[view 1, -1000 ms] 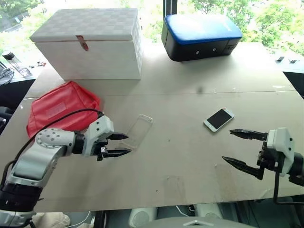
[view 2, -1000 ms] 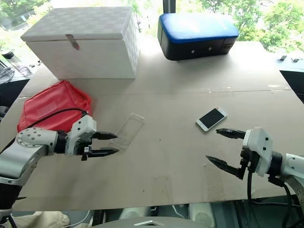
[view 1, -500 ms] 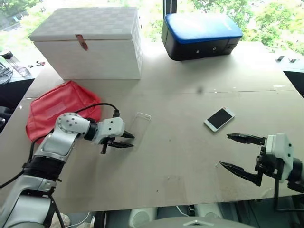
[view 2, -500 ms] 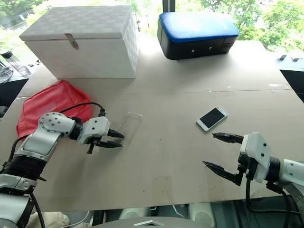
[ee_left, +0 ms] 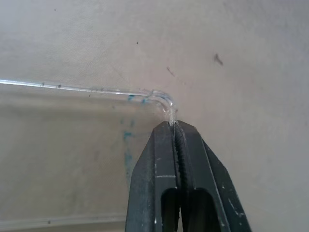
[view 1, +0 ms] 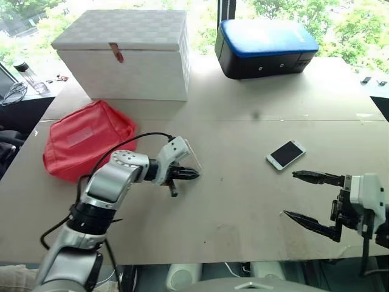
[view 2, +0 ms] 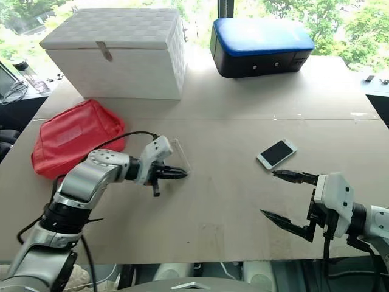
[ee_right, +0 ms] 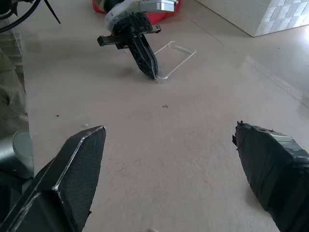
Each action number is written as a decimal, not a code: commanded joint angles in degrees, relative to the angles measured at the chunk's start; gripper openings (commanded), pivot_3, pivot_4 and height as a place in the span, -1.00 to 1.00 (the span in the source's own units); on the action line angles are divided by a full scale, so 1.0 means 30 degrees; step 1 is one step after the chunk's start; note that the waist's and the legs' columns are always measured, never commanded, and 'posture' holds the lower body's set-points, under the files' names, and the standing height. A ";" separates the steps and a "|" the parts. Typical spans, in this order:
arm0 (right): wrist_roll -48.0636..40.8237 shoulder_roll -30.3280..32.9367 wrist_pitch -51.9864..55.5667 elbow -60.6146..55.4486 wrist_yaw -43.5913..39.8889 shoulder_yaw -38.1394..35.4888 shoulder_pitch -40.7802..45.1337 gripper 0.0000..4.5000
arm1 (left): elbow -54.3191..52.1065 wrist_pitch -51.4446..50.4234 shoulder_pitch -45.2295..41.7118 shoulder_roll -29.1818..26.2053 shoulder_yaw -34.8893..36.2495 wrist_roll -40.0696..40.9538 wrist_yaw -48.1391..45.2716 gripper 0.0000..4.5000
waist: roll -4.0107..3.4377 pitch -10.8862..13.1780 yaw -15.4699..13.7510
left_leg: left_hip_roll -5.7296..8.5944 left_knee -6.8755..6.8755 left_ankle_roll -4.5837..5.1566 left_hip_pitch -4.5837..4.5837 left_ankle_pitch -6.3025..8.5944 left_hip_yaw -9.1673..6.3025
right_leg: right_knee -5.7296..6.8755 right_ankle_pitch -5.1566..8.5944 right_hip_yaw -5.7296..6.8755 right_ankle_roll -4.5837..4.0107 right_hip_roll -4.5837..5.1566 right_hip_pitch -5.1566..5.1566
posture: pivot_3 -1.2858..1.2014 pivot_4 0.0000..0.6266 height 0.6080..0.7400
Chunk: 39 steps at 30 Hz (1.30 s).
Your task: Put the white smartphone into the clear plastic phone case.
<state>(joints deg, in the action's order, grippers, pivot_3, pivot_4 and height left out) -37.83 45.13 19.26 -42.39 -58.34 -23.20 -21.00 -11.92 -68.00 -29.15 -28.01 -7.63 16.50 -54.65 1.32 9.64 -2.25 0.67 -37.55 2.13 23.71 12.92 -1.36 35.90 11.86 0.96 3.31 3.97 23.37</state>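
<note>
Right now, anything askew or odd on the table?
The clear plastic phone case is pinched at a corner of its rim by the shut left gripper and lies flat on the table. The white smartphone lies flat, untouched.

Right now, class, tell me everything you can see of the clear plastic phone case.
The clear plastic phone case is a thin, see-through rectangular shell with rounded corners and a low raised rim; faint blue specks show inside it in the left wrist view. It lies on the table, right of the red pouch. The left tool is shut on its rim at one corner. The white smartphone lies apart.
</note>
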 commanded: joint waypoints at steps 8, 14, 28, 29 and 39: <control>-0.2346 0.0851 0.0781 0.2013 -0.0745 0.0932 0.4693 1.00 | -0.1930 -0.2498 -0.1390 0.0599 0.0541 0.2397 0.1965 -0.16 | 0.0020 0.0008 0.0766 | -0.0047 0.0044 -0.0008 -0.0052 0.0001 -0.0015 | 0.0012 -0.0028 -0.0051 -0.0075 -0.0079 0.0003 | 0.03 -0.52 1.00; -0.3518 0.2716 0.2537 0.4922 -0.2412 0.1073 0.7742 1.00 | -0.1212 0.9887 -0.1418 -0.5278 -0.1950 0.0592 -0.5942 0.50 | 0.0003 0.0021 0.0621 | -0.0035 0.0050 -0.0013 -0.0023 0.0003 0.0033 | 0.0000 -0.0007 -0.0080 -0.0182 -0.0048 0.0042 | 0.03 -0.52 1.00; -0.3735 0.3612 0.3398 0.4337 -0.2767 -0.0668 0.7029 1.00 | 1.9998 2.9217 -0.8624 -0.1191 -0.5837 -0.6067 -1.1092 0.50 | 0.0017 0.0038 0.0120 | 0.0033 -0.0026 0.0107 0.0058 0.0067 0.0168 | -0.0029 -0.0062 -0.0131 -0.0084 0.0030 0.0081 | 0.03 -0.52 1.00; -0.3744 0.3578 0.3427 0.4117 -0.2663 -0.0859 0.6782 1.00 | 2.0783 2.9851 -0.8855 -0.1042 -0.5902 -0.6297 -1.1393 0.40 | 0.0018 0.0037 0.0158 | 0.0029 -0.0026 0.0113 0.0056 0.0071 0.0180 | -0.0026 -0.0064 -0.0132 -0.0080 0.0028 0.0084 | 0.03 -0.52 1.00; -0.3529 0.3218 0.3428 0.2994 -0.1706 -0.1623 0.5284 1.00 | 2.0571 2.5637 -0.8650 -0.0899 -0.5612 -0.5677 -1.2436 -0.94 | 0.0010 0.0025 0.0475 | 0.0006 -0.0069 0.0127 0.0007 0.0076 0.0171 | 0.0016 -0.0085 -0.0138 -0.0035 0.0019 0.0051 | 0.03 -0.52 1.00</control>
<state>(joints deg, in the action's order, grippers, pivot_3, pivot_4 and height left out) -48.25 54.82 30.02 -31.68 -64.05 -26.31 -5.33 51.13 12.44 -56.00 -30.61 -24.61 -0.05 -92.19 1.35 9.71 -0.83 0.66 -37.85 2.51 23.73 13.15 -0.87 35.97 11.59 0.55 3.25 4.00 23.48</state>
